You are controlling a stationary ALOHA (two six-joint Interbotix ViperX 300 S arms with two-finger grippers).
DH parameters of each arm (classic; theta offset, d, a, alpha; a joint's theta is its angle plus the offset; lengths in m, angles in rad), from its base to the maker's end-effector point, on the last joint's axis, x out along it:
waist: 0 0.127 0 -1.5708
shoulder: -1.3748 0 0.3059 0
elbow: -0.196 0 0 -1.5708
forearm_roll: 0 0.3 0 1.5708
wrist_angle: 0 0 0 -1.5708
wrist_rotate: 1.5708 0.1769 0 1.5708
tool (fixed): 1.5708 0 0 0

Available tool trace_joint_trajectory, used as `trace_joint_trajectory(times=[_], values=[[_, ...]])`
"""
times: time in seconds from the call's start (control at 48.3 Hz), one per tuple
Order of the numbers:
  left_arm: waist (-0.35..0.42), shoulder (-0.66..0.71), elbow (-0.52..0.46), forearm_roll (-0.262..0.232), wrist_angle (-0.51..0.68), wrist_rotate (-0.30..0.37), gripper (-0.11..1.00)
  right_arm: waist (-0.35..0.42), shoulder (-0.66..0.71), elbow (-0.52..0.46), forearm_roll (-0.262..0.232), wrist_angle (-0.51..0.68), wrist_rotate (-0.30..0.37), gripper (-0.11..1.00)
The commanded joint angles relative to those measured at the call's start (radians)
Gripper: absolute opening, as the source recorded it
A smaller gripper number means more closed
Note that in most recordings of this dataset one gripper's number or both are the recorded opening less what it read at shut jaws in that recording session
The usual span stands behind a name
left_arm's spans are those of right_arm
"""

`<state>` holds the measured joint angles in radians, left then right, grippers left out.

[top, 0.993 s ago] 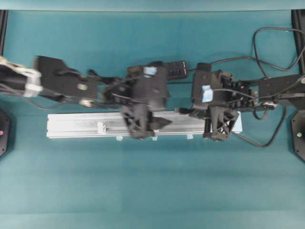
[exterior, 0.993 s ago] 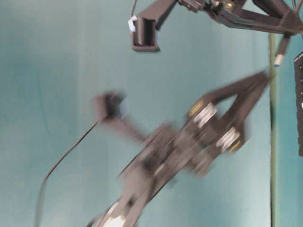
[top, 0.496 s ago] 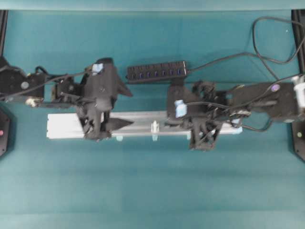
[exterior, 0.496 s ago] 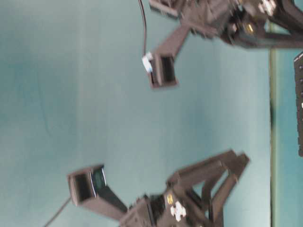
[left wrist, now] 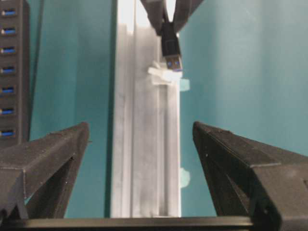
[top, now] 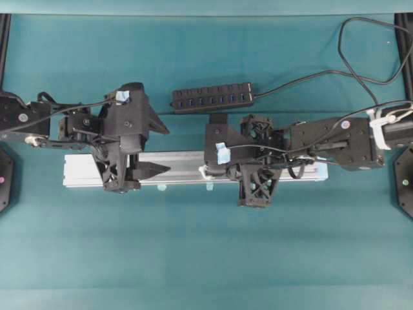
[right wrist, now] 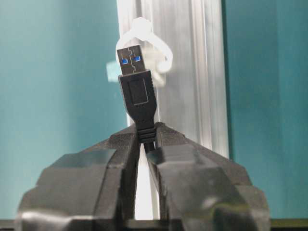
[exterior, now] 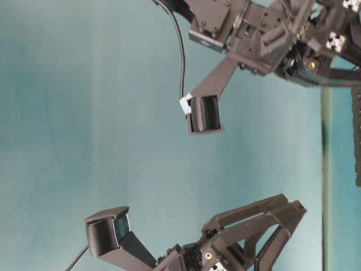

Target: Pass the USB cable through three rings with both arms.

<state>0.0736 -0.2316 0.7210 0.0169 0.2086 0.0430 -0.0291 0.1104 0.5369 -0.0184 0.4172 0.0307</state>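
In your right wrist view, nearest the lens, the right claw (right wrist: 144, 139) is sitting clamped on the USB cable (right wrist: 137, 98), gripping it at the strain relief just behind the plug. The plug is pointing away from the camera, silver tip with blue insert leading. Just beyond the tip a ring (right wrist: 144, 45) is standing on the silver rail (right wrist: 197, 72), translucent white, its opening lining up with the plug; whether the tip is touching it, you cannot tell.

In your left wrist view, the left claw (left wrist: 139, 159) is standing wide apart with nothing between its fingers (left wrist: 53, 154), straddling the rail lengthwise. Farther along the rail, the plug is hanging tip-down right at the same white ring.

From overhead, you are seeing the left claw (top: 155, 169) over the rail's left part and the right claw (top: 205, 171) near the rail's middle, the two facing each other, well apart. Beyond the rail, a black multi-port hub (top: 211, 98) is lying on the teal tabletop (top: 206, 258).
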Motion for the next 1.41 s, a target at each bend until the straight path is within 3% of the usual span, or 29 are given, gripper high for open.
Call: trace_joint_trajectory(times=[0.0,0.579,0.972,1.386], values=[[-0.003,-0.012,-0.011,0.002,-0.003,0.000,0.95,0.006,0.003,-0.017,0.002,-0.012,0.002,-0.07],[-0.006,-0.009,-0.009,0.000,-0.003,0.000,0.95,-0.002,-0.011,0.014,0.000,-0.006,0.008,-0.07],[-0.008,-0.006,-0.011,0.002,-0.011,-0.002,0.95,-0.009,0.015,-0.040,0.002,-0.009,0.006,-0.07],[-0.015,0.101,-0.020,0.000,-0.086,-0.005,0.95,0.009,0.044,-0.075,0.005,-0.011,0.009,-0.07]])
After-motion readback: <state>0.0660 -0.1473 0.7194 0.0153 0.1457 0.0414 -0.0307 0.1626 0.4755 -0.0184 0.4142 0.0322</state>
